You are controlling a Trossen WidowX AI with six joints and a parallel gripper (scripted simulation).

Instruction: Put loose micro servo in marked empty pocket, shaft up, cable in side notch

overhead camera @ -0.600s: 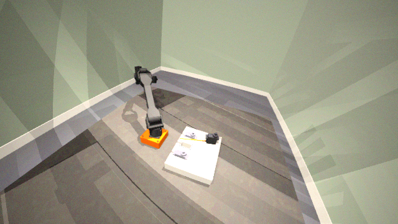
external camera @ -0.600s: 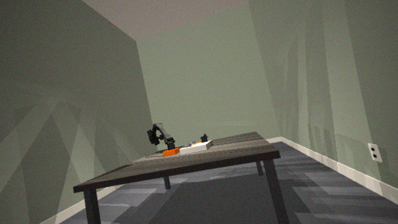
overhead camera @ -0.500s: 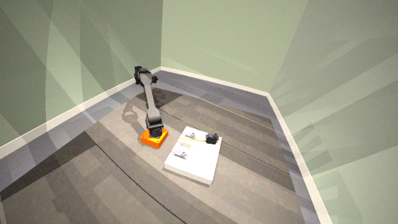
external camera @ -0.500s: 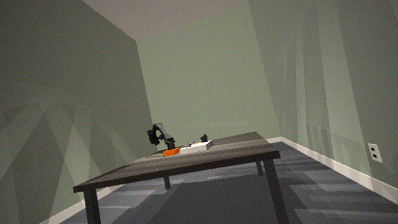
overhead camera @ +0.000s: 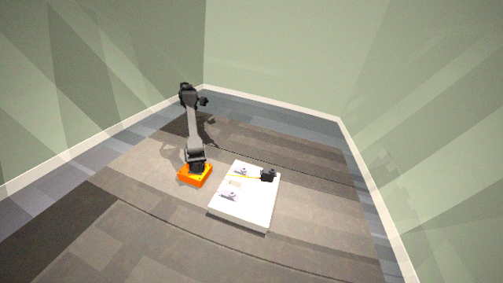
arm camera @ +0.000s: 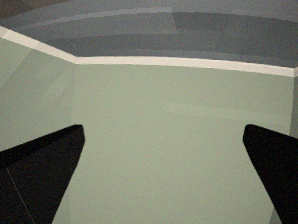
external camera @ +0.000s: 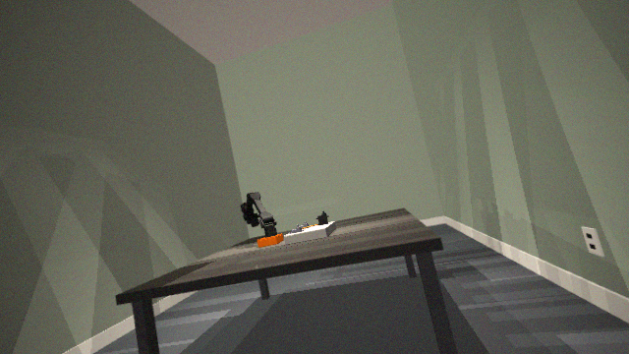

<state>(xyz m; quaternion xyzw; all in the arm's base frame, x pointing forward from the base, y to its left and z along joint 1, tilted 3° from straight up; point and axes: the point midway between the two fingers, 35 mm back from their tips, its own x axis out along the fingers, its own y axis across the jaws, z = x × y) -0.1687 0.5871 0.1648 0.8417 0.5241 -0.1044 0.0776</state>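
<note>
The loose micro servo is black and stands on the white deck, near its right back corner in the top view, with its output shaft pointing up. Its orange-yellow cable stretches left across the deck. The empty pocket shows as a beige recess between two pale servos at the deck's left side; the servo stands outside it. My gripper is open and empty, raised well away from the deck. The wrist view shows only wall and floor between its fingers. The side notch is too small to make out.
Two pale seated servos rise slightly above the deck on either side of the pocket. The arm's orange base stands left of the deck on the brown wooden table.
</note>
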